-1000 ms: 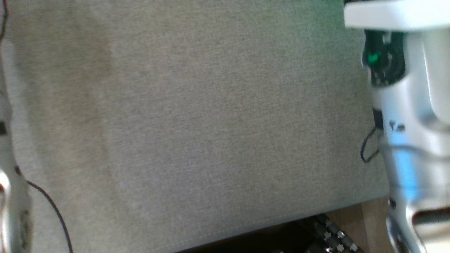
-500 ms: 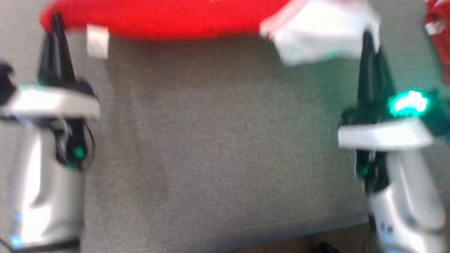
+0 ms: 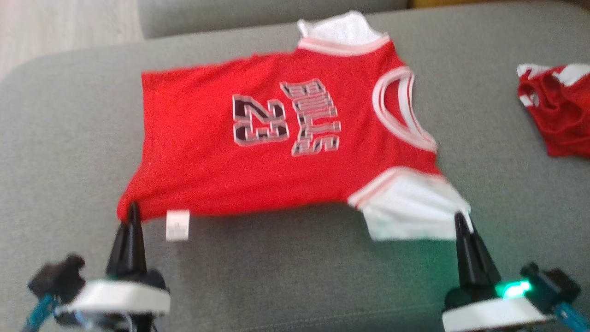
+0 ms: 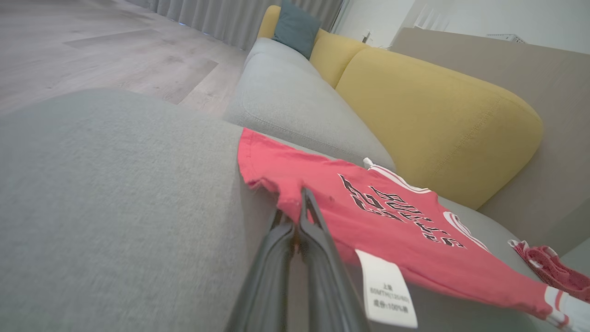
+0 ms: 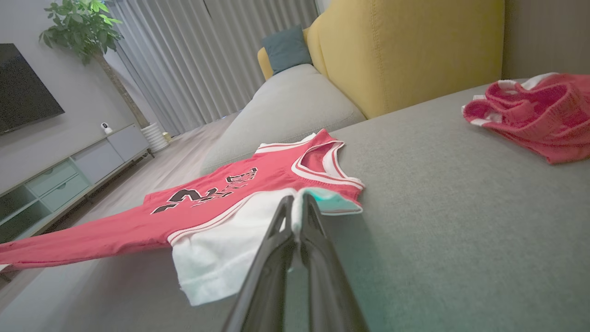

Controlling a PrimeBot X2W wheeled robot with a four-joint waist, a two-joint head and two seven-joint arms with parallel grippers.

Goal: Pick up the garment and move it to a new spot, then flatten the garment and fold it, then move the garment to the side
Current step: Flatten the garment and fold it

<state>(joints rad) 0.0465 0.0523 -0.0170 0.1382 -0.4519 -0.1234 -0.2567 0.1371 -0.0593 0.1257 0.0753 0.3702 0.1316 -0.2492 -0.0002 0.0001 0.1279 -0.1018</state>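
**Head view.** The jersey (image 3: 258, 152) lies spread on the grey sofa cushion (image 3: 286, 281), its near edge raised. The left claw (image 3: 133, 213) is clamped on the hem corner, the right claw (image 3: 459, 220) on the white sleeve (image 3: 410, 212). Drawing both corners evenly apart, held low, should flatten it best.

**Left wrist view.** Thin, limp red knit, with a care label (image 4: 386, 288) dangling.

**Right wrist view.** White-striped trim on coarse woven upholstery. A second red garment (image 5: 534, 115) lies crumpled, well apart.

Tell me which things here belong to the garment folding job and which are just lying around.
In the job:
- red jersey
- left gripper and right gripper, both shut on it
- grey sofa seat under it

Lying about:
- crumpled red garment off to the right
- yellow backrest
- teal pillow
- potted plant
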